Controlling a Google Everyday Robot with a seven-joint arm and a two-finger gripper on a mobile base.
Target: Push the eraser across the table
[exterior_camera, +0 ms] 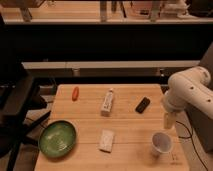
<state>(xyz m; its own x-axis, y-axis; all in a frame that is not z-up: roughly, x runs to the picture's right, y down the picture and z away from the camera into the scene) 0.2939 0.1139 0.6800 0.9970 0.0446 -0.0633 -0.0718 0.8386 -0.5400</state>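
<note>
One white, block-shaped eraser lies flat on the wooden table, near the front edge and about mid-width. I take it for the eraser, though its surface is hard to make out. It sits well apart from my gripper, which hangs over the table's right side, pointing down, just behind a white cup. I cannot tell whether the gripper is spread or closed, nor whether it touches the table. The cup stands upright and shows its pale inside and part of its white outside. A green bowl rests at the front left and shows only its green inside. Farther back lie a black oblong object, a white tube and a small orange item. The arm is cut off at the right edge.
</note>
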